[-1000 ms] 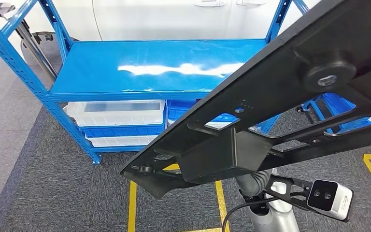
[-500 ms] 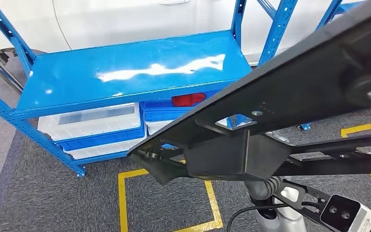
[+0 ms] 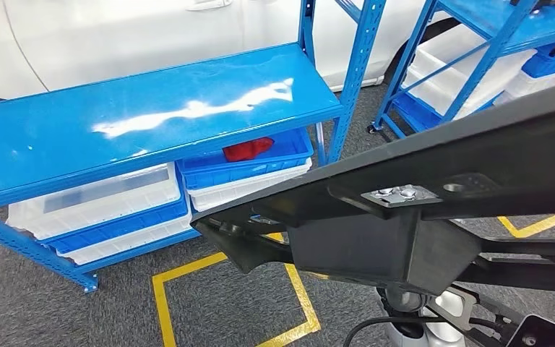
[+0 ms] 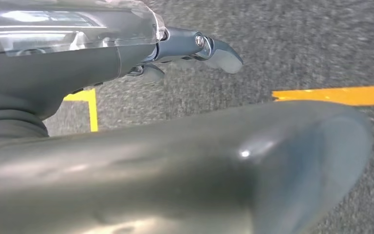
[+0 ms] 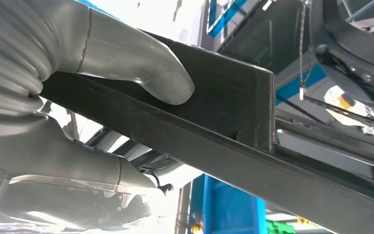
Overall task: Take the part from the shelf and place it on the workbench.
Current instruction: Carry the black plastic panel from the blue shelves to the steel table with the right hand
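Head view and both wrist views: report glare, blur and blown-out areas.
Head view: sharp, white glare streak across the blue shelf top; the black part looms close. Left wrist view: the left hand hangs over the grey carpet, which is smeared and soft. Right wrist view: the right hand grips the part, background overexposed to white.

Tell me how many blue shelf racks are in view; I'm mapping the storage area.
2. One rack stands left of centre, bins beneath its bare blue shelf; a second rack stands at the upper right. The black part may hide more.
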Controlling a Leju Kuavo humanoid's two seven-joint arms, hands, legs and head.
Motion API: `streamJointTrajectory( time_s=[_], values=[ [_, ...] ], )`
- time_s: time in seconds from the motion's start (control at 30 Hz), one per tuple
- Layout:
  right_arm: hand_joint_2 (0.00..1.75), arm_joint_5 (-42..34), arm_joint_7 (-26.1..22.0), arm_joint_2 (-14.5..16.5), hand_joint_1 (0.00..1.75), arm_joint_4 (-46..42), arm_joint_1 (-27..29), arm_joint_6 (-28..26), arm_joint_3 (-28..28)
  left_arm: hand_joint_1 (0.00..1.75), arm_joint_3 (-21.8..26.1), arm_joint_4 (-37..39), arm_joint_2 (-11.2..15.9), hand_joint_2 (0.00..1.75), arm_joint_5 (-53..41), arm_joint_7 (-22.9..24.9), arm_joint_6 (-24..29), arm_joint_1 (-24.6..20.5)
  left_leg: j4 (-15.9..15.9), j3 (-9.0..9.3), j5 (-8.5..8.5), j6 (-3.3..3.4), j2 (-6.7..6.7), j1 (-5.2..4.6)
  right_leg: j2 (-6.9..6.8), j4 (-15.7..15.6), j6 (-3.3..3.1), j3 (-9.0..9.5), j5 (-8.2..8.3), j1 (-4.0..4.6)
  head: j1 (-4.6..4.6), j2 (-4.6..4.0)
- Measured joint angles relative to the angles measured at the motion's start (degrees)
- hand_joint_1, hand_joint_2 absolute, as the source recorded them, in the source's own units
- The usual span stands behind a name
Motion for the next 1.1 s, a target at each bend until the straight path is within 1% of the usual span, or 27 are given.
streamJointTrajectory(
  time_s=[0.03,0.07,0.1,0.13,0.17,0.23,0.27,0.3,0.37,0.43,0.5,0.53,0.57,0.6,0.63,0.67,0.7,0.73,0.77,0.8,0.87,0.9,0.97,1.0,1.03,1.07,1.1],
  values=[
    [1.75,0.0,0.0,0.0,1.75,0.0,-0.1,-0.6,0.1,0.00,0.0,0.0,0.2,0.00,-0.1,-0.1,-0.1,0.0,0.0,-0.03,-0.02,0.03,0.79,-0.06,-0.54,3.9,0.18,-1.89,-1.63,-0.16,-0.01,0.00],
    [1.75,0.0,0.0,0.0,1.75,0.0,-0.1,-1.3,0.3,0.00,0.0,0.0,0.3,0.00,-0.3,-0.1,-0.1,0.1,0.0,-0.05,-0.05,0.04,1.56,-0.10,-0.77,6.6,0.32,-3.21,-2.44,-0.29,-0.01,0.00],
    [1.75,0.0,0.0,0.0,1.75,0.0,-0.1,-2.1,0.4,0.00,0.0,0.0,0.5,0.00,-0.6,-0.1,-0.2,0.0,0.0,-0.05,-0.08,0.01,2.29,-0.12,-0.93,7.2,0.39,-3.47,-2.12,-0.38,-0.01,0.00],
    [1.75,0.0,0.0,0.0,1.75,0.0,-0.1,-2.9,0.6,0.00,0.0,0.0,0.6,0.00,-1.0,0.0,-0.1,0.0,0.0,0.00,-0.13,-0.06,2.98,-0.13,-1.20,5.5,0.38,-2.49,-0.80,-0.42,-0.01,0.00],
    [1.75,0.2,0.0,0.0,1.75,-0.1,-0.1,-3.7,0.7,0.00,0.0,0.0,0.7,0.00,-1.4,0.1,0.0,-0.1,0.0,0.10,-0.20,-0.18,3.58,-0.13,-1.81,1.7,0.24,-0.46,1.10,-0.38,-0.01,0.00],
    [1.75,0.5,0.0,-0.1,1.75,-0.4,-0.2,-5.0,1.0,0.00,-0.1,0.0,1.0,0.00,-2.1,0.5,0.3,-0.2,0.1,0.38,-0.43,-0.56,4.60,-0.32,-4.27,-6.2,-0.49,3.77,3.80,0.07,-0.01,0.00],
    [1.75,0.6,0.0,-0.2,1.75,-0.6,-0.3,-5.5,1.2,0.00,-0.2,0.0,1.1,0.00,-2.3,0.7,0.4,-0.3,0.1,0.48,-0.53,-0.86,5.04,-0.41,-5.05,-8.4,-0.89,4.86,4.30,0.35,-0.01,0.00],
    [1.75,0.6,0.0,-0.2,1.75,-0.8,-0.3,-6.0,1.3,0.00,-0.3,0.0,1.3,0.00,-2.5,0.9,0.5,-0.3,0.1,0.57,-0.59,-1.18,5.53,-0.50,-5.31,-9.2,-1.25,5.14,4.31,0.63,-0.01,0.00],
    [1.75,0.4,0.0,-0.4,1.75,-1.0,-0.3,-6.8,1.4,0.00,-0.4,0.0,1.6,0.00,-2.6,1.1,0.5,-0.5,0.1,0.75,-0.75,-1.92,6.20,-0.44,-3.97,-9.4,-1.86,4.97,4.65,0.63,-0.01,0.00],
    [1.75,0.2,0.0,-0.5,1.75,-1.1,-0.3,-7.3,1.4,0.00,-0.4,0.0,1.7,0.00,-2.8,1.2,0.3,-0.8,1.8,0.25,-2.26,-2.48,4.50,-0.23,-2.81,-9.9,-2.57,5.07,5.08,0.29,-0.02,0.00],
    [1.75,0.2,0.0,-0.6,1.75,-1.2,-0.3,-7.0,1.5,0.00,-0.4,0.0,1.8,0.00,-2.9,1.2,0.0,-0.8,7.9,-2.32,-5.88,-2.75,1.90,-0.07,-1.64,-10.1,-3.05,5.09,5.34,0.15,-0.02,0.00],
    [1.75,0.3,0.0,-0.6,1.75,-1.2,-0.2,-6.6,1.6,0.00,-0.4,0.0,1.8,0.00,-2.9,1.2,-0.1,-0.7,11.9,-4.17,-7.71,-2.82,1.34,-0.05,-0.95,-10.1,-3.17,5.00,5.38,0.21,-0.02,0.00],
    [1.75,0.4,0.0,-0.6,1.75,-1.2,-0.1,-6.1,1.6,0.00,-0.4,0.0,1.7,0.00,-2.9,1.1,-0.2,-0.6,15.1,-5.70,-8.76,-2.88,1.10,-0.05,-0.17,-10.0,-3.23,4.93,5.40,0.27,-0.02,0.00],
    [1.75,0.4,0.0,-0.6,1.75,-1.2,0.1,-5.7,1.6,0.00,-0.4,0.0,1.7,0.00,-2.8,1.1,-0.2,-0.6,16.5,-6.45,-8.69,-2.88,1.00,-0.05,0.64,-9.9,-3.24,4.88,5.40,0.32,-0.02,0.00],
    [1.75,0.4,0.0,-0.6,1.75,-1.2,0.2,-5.3,1.6,0.00,-0.4,0.0,1.6,0.00,-2.7,1.0,-0.1,-0.6,15.6,-6.14,-7.45,-2.81,0.92,-0.05,1.46,-9.7,-3.21,4.89,5.38,0.34,-0.02,0.00],
    [1.75,0.3,0.0,-0.6,1.75,-1.2,0.3,-4.9,1.6,0.00,-0.4,0.0,1.5,0.00,-2.6,0.9,0.0,-0.6,12.6,-4.83,-5.39,-2.68,0.61,-0.04,2.24,-9.6,-3.14,4.93,5.33,0.34,-0.02,0.00],
    [1.75,0.0,0.0,-0.6,1.75,-1.2,0.3,-4.4,1.6,0.00,-0.4,0.0,1.4,0.00,-2.4,0.7,0.1,-0.6,8.5,-3.01,-3.29,-2.45,-0.49,0.01,2.94,-9.4,-3.04,4.94,5.28,0.30,-0.02,0.00],
    [1.75,-0.4,0.0,-0.6,1.75,-1.2,0.3,-3.8,1.6,0.00,-0.4,0.0,1.4,0.00,-2.3,0.5,0.2,-0.6,4.7,-1.38,-1.84,-2.23,-1.69,0.06,3.66,-9.2,-2.83,4.84,5.24,0.34,-0.01,0.00],
    [1.75,-0.7,0.0,-0.6,1.75,-1.1,0.2,-3.1,1.6,0.00,-0.4,0.0,1.3,0.00,-2.2,0.3,0.2,-0.6,2.1,-0.27,-1.05,-2.04,-2.71,0.05,4.31,-9.0,-2.54,4.62,5.27,0.30,-0.02,0.00],
    [1.75,-0.9,0.0,-0.6,1.75,-1.1,0.2,-2.5,1.6,0.00,-0.4,0.0,1.2,0.00,-2.1,0.1,0.1,-0.7,0.8,0.22,-0.92,-1.84,-3.38,-0.01,4.95,-9.0,-2.16,4.35,5.36,0.21,-0.02,0.00],
    [1.75,-0.9,0.1,-0.6,1.75,-1.1,0.2,-1.7,1.6,0.00,-0.3,0.0,0.9,0.00,-2.1,-0.1,0.1,-0.9,0.6,0.34,-0.85,-1.36,-2.64,-0.09,6.09,-9.0,-1.31,3.93,5.66,0.08,-0.02,0.00],
    [1.75,-0.9,0.1,-0.6,1.75,-1.1,0.2,-1.5,1.6,0.00,-0.4,0.0,0.7,0.00,-2.2,-0.1,0.1,-1.0,0.3,0.43,-0.65,-1.01,-2.04,-0.01,5.73,-8.8,-0.97,3.71,5.51,0.13,-0.01,0.00],
    [1.75,-1.0,0.1,-0.6,1.75,-1.2,0.1,-1.5,1.6,0.00,-0.4,0.0,0.2,0.00,-2.6,0.0,0.2,-1.2,-0.2,0.58,-0.30,-0.24,-0.65,0.21,2.97,-5.5,-0.39,2.05,3.44,0.27,0.00,0.00],
    [1.75,-1.1,0.1,-0.6,1.75,-1.2,0.1,-1.6,1.6,0.00,-0.4,0.0,0.1,0.00,-2.9,0.3,0.3,-1.1,-0.3,0.61,-0.25,0.00,0.13,0.11,1.14,-2.0,-0.15,0.37,1.57,0.18,0.01,0.00],
    [1.75,-1.1,0.1,-0.6,1.75,-1.2,0.2,-1.8,1.6,0.00,-0.4,0.0,0.0,0.00,-3.3,0.6,0.4,-0.9,-0.3,0.58,-0.29,0.15,0.88,0.03,0.01,2.0,0.11,-1.63,-0.34,0.04,0.01,0.00],
    [1.75,-1.1,0.1,-0.6,1.75,-1.2,0.5,-2.0,1.6,0.00,-0.5,0.0,-0.2,0.00,-3.6,1.0,0.6,-0.8,-0.2,0.56,-0.33,0.16,1.66,-0.05,-0.49,5.6,0.34,-3.41,-1.64,-0.13,0.00,0.00],
    [1.75,-1.1,0.1,-0.6,1.75,-1.2,0.8,-2.2,1.6,0.00,-0.6,0.0,-0.3,0.00,-3.9,1.4,0.9,-0.7,-0.2,0.55,-0.39,0.14,2.42,-0.09,-0.75,7.6,0.49,-4.44,-2.00,-0.26,0.00,0.00]
  ],
)
